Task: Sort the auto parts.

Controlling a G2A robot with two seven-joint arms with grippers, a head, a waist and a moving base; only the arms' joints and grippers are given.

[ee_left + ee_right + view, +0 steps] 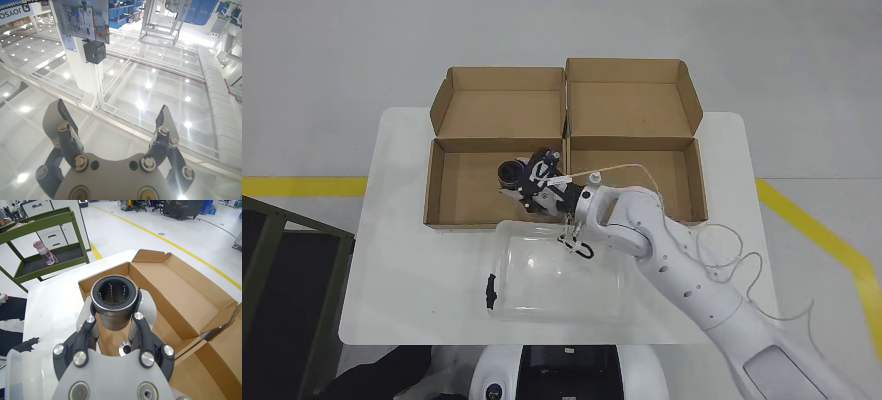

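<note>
My right gripper (115, 306) is shut on a dark cylindrical bearing (114, 298) with steel balls inside its bore. In the top view this right gripper (534, 185) holds the bearing (510, 174) over the left cardboard box (467, 190), near the box's right wall. A small silver ring-shaped part (124, 348) shows below the fingers, seemingly on the box floor. The right cardboard box (642, 170) stands beside it, both with lids open. My left gripper (111, 106) points up at the ceiling, open, with nothing between its fingers.
A clear plastic container (552, 275) sits on the white table (402, 250) in front of the boxes, with a black piece (490, 290) at its left rim. A green shelf cart (47, 262) carrying a pink bottle (44, 253) stands left of the table.
</note>
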